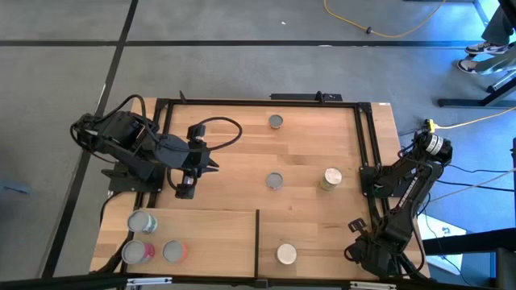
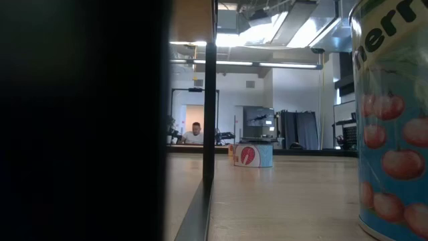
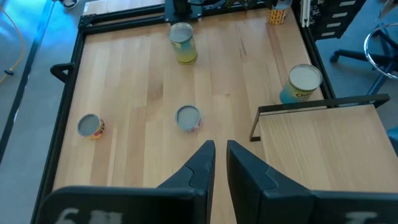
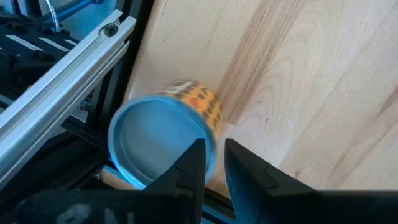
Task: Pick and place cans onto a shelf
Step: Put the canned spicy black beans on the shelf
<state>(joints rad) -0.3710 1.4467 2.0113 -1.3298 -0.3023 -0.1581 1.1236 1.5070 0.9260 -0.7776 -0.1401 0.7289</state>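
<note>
My right gripper (image 4: 215,152) is at the table's near right corner (image 1: 356,250), part open at an orange-labelled can (image 4: 199,102) beside the black table frame (image 4: 68,81). My left gripper (image 3: 221,155) hangs high over the table's left part (image 1: 197,161), holding nothing, with only a narrow gap between its fingers. Three cans (image 1: 141,220) (image 1: 137,252) (image 1: 173,251) stand on the shelf (image 1: 210,242) at the near left. Loose cans stand on the tabletop: two small ones (image 1: 276,121) (image 1: 274,181), a yellow-green one (image 1: 330,179) and a white-topped one (image 1: 286,254). My right gripper has the can's rim (image 4: 211,144) between its two fingers, one finger (image 4: 189,165) over the round end and the other (image 4: 245,168) outside the wall. The fingers come steeply from above. The can looks upright, its round end toward the camera; whether its base rests on the table is hidden.
The low view shows the cherry-printed, white-topped can (image 2: 394,120) close by on the right and a red-labelled can (image 2: 253,155) farther back. A black post (image 2: 208,100) and a dark mass fill its left side. A black frame edges the table (image 1: 367,145). A person sits far off in the room.
</note>
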